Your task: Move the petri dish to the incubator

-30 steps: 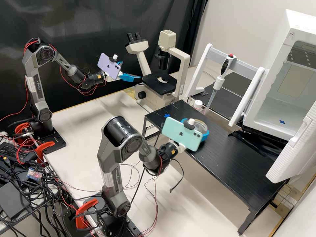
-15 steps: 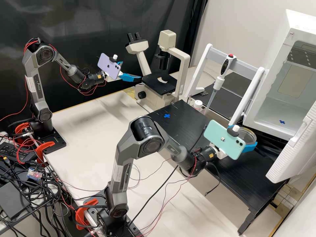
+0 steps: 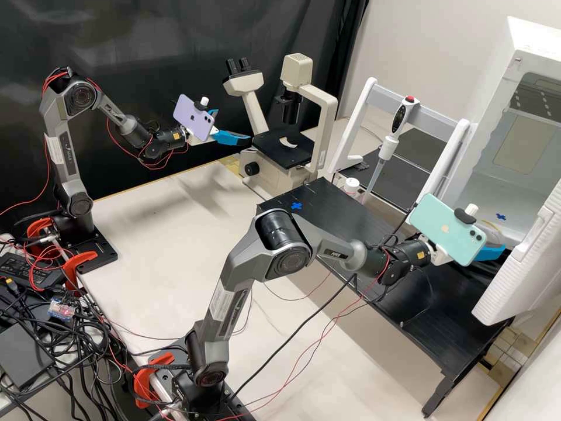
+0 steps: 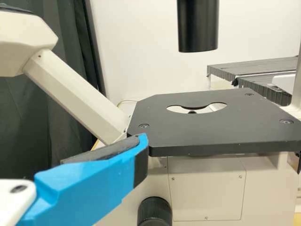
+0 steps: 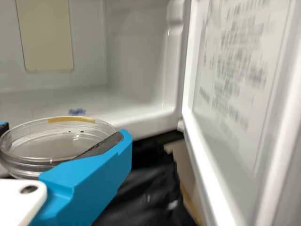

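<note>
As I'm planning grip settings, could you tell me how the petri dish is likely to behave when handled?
The clear, thin-walled petri dish looks stiff but possibly brittle under a hard squeeze. Its smooth, glossy wall might slip in the right end effector. Low and wide, it seems unlikely to tip once set flat.

Past the bench, I had a glossy black curtain [image 3: 146, 35] hanging in loose folds, with pale streaks of light on its upper part. Beside it rose a plain off-white wall [image 3: 409, 47]. The laboratory bench [image 3: 140, 234] had a smooth, pale top, with yellowish edging along its border nearest the curtain. Near me, a low black table [image 3: 345, 219] with dark legs showed fine lines on its surface. Soft, blurry shadows lay on the pale benchtop.
</note>
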